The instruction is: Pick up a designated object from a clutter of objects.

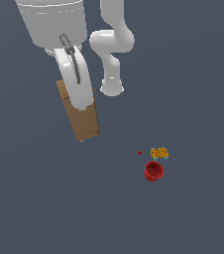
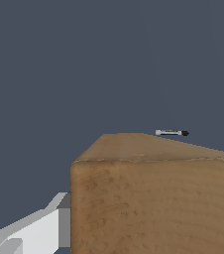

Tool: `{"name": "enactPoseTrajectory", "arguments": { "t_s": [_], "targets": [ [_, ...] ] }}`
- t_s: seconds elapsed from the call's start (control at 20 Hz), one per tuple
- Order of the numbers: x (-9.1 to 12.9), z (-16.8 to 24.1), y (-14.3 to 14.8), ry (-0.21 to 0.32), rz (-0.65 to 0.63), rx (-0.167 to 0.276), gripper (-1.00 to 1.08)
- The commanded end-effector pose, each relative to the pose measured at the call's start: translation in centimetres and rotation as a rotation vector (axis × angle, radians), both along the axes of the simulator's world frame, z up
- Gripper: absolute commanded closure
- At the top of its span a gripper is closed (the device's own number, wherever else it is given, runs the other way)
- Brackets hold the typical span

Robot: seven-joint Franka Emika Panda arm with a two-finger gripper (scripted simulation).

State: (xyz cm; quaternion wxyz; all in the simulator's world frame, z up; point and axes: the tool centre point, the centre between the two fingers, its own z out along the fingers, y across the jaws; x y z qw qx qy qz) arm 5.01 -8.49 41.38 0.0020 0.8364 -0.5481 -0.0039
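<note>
The small red round bowl (image 1: 153, 171) sits with nothing visible inside, the orange-speckled item (image 1: 159, 153) just beside it. Over on the exterior view's left, the plain tan-brown cardboard-like rectangular box (image 1: 82, 119) sits under the arm; the hand (image 1: 77, 89) looks clenched on it, one white finger (image 2: 39, 230) against its side. A thin dark-and-grey stick-like tool (image 2: 171, 132) lies beyond on the flat slate-grey worktop (image 1: 193, 74).

Simulated scene: flat, featureless dark grey-blue floor (image 1: 193, 74), untextured renders.

A flat, uniform slate-blue floor (image 1: 193, 74) fills both views. It is evenly lit and matte, with no seams or markings visible in it.
</note>
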Motion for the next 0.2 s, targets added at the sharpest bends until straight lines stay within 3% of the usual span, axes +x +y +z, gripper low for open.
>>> {"name": "enactPoseTrajectory", "arguments": {
  "t_s": [0.0,0.15],
  "targets": [
    [0.05,1.05,-0.35,-0.009,0.001,-0.001,1.08],
    [0.05,1.25,-0.49,-0.009,0.001,-0.001,1.08]
  ]
}}
